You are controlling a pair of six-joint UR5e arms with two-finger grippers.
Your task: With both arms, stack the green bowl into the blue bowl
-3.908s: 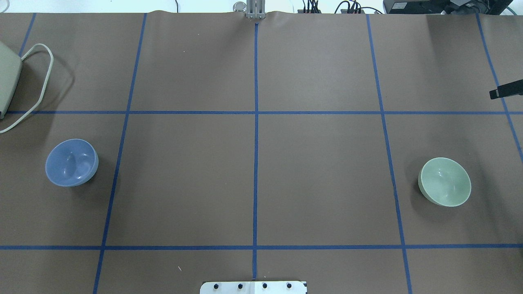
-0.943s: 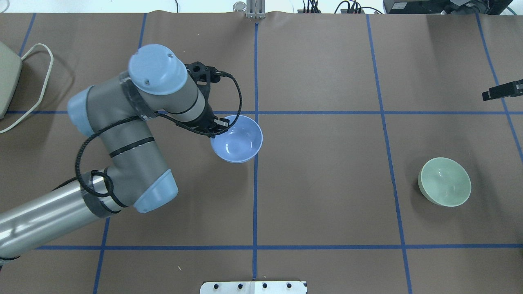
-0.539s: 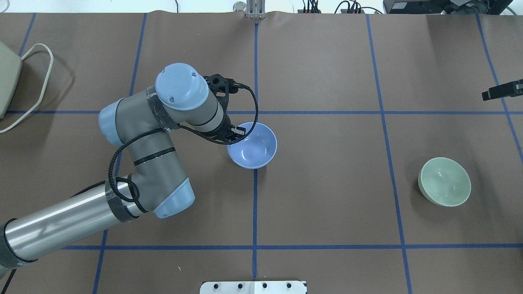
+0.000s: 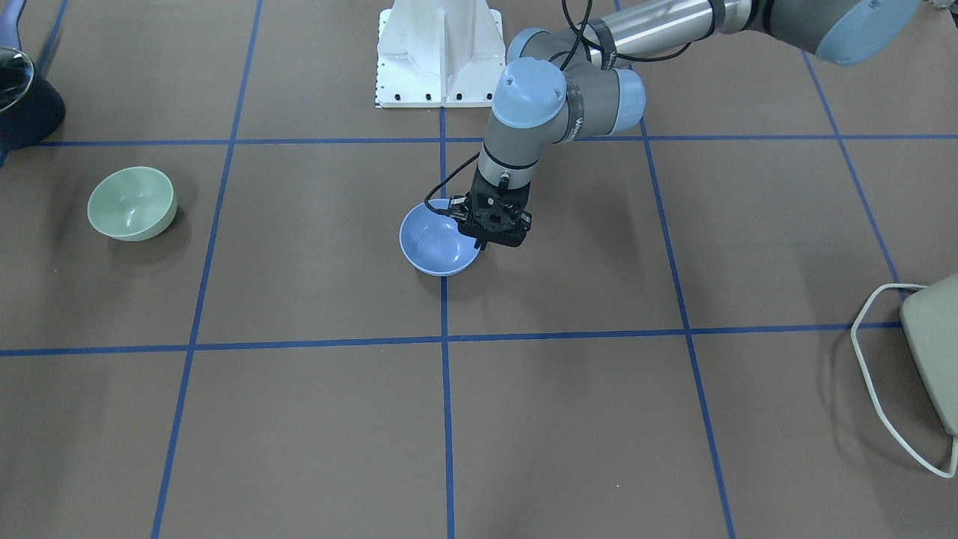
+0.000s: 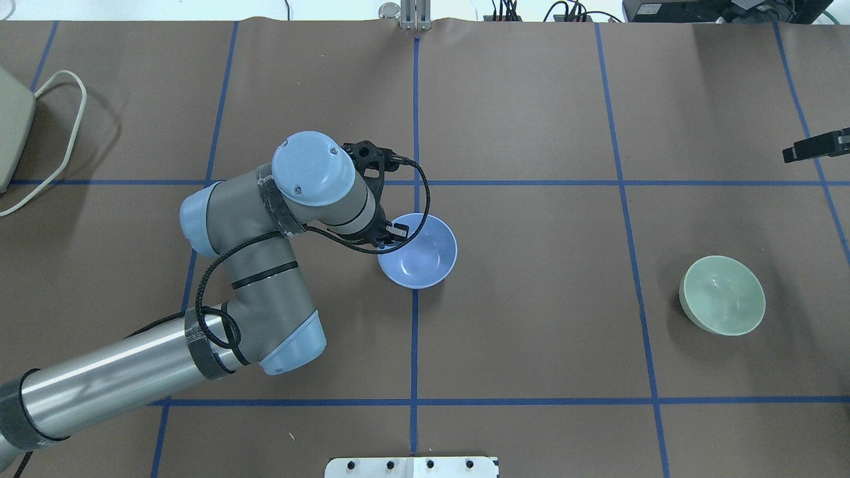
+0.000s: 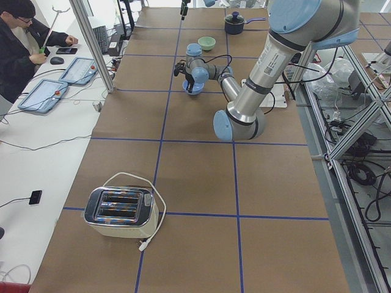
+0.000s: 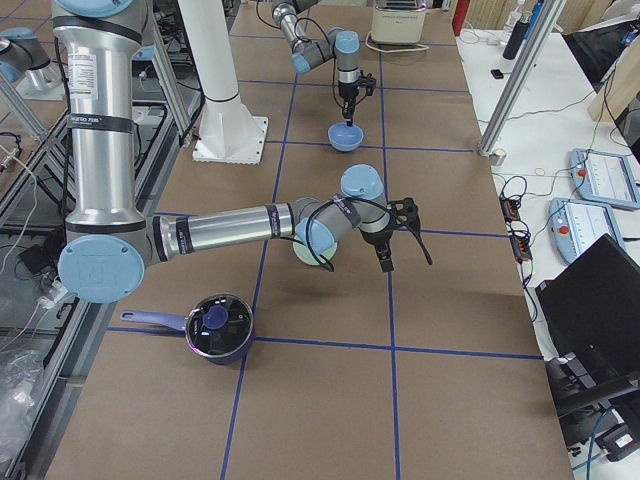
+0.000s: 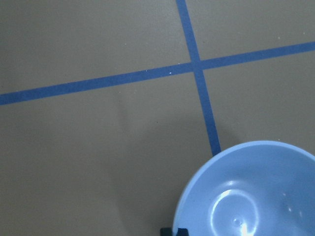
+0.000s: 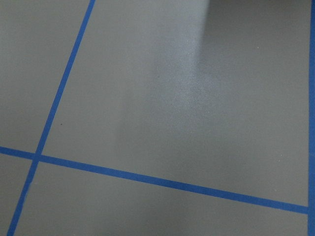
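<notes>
**Front-facing view.** Locate the pedestal base [image 4: 440, 56] at top centre. Find the left gripper [image 4: 485, 245] straight out from the pedestal base toward the operators' side, pointing down, jaws pinched on the rim of the blue bowl [image 4: 432, 243]. Note the blue bowl upright, mouth up, on the centre tape line [image 4: 444, 389] leading out from the pedestal base. Cannot tell whether resting on the table [image 4: 299, 419] or held just above it. Find the green bowl [image 4: 131, 202] upright on the table, well apart from the pedestal base, toward the robot's right.

**Overhead view.** See one finger [image 5: 400, 230] of the left gripper inside the blue bowl's rim, the other hidden under the wrist. Find the right gripper [image 5: 807, 149] far to the robot's right of the pedestal base, cut off by the frame edge. Cannot tell how far open.

**Left side view.** Note a toaster [image 6: 121, 210] well apart from the pedestal base, at the robot's left end.

**Right side view.** Note a dark pot [image 7: 218, 328] well apart from the pedestal base, at the robot's right end.

**Left wrist view.** See the blue bowl in the lower right corner.
</notes>
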